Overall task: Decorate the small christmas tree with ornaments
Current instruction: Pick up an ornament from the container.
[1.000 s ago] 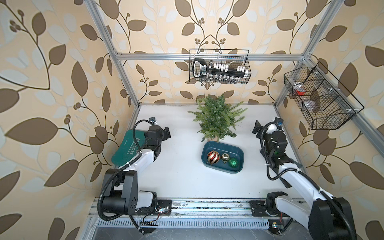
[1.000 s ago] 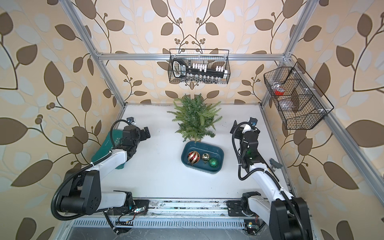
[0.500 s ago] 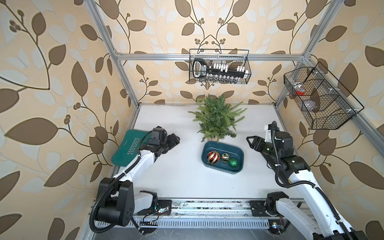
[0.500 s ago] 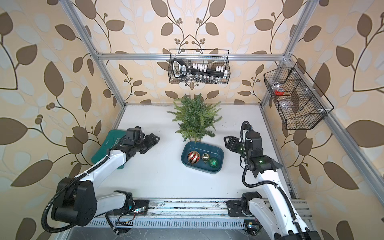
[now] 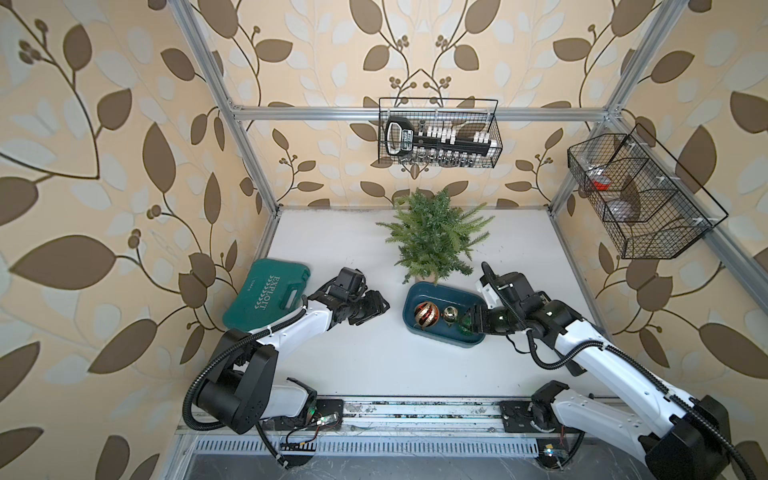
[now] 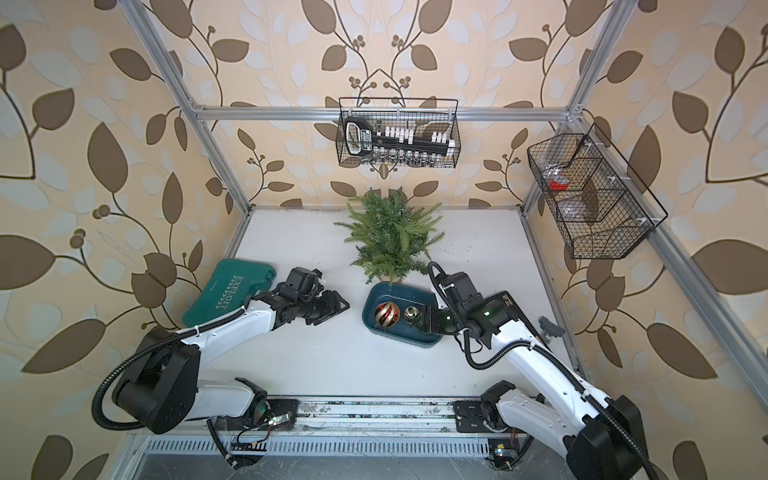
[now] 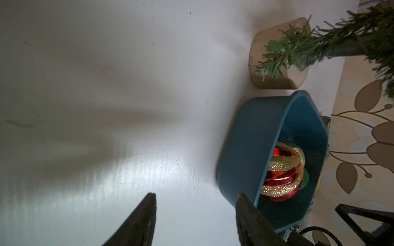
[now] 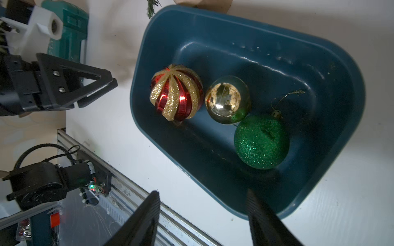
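red striped bauble, gold bauble, green glitter bauble lie in the teal tray beside the small christmas tree. light, slick, likely brittle (grip the string loop). right hand part open above tray, empty; left hand part open, empty, beside it.

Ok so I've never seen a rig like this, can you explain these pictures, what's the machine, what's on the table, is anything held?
Two white robot arms stand at a white table, each ending in a two-fingered claw. Two pictures look down from overhead; two come from cameras on the wrists. On the table: the small christmas tree, a teal tray with a red and gold ornament, a gold ornament and a green glitter ornament, plus a green tool case. Nothing is held: the left claw and right claw are both open, the right hanging over the tray.
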You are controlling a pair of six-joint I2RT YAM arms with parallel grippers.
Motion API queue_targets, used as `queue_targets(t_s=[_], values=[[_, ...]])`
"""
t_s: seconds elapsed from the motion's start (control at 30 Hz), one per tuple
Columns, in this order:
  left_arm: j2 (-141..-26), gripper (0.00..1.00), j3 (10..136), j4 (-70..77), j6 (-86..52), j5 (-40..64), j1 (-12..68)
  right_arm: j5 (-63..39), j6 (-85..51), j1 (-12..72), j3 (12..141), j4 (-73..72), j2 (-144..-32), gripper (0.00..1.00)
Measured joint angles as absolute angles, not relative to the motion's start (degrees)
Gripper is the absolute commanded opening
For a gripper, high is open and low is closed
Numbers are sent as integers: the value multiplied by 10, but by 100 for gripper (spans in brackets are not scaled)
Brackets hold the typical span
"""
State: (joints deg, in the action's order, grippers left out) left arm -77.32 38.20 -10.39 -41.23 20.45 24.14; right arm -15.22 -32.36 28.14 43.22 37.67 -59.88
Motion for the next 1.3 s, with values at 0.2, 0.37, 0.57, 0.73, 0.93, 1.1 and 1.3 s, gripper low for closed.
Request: queue_targets(t_s=[0.2, 0.37, 0.57, 0.73, 0.93, 1.1, 1.3], values=[[-808, 58, 382, -70, -422, 204, 279, -112, -330, 286, 432, 359, -637, 65], [-858, 57, 382, -50, -426, 205, 294, -82, -330, 294, 432, 345, -678, 66], [-868, 57, 382, -34, -436, 204, 313, -57, -333, 313, 431, 336, -718, 67], [-868, 56, 382, -28, -440, 204, 319, -55, -340, 330, 424, 313, -735, 67], [-868, 57, 381, -27, -442, 204, 319, -44, -350, 344, 416, 290, -756, 68], [-867, 56, 375, -22, -446, 204, 319, -28, -352, 344, 415, 266, -774, 69], [-861, 56, 368, -18, -450, 203, 319, -26, -352, 345, 415, 243, -801, 70]])
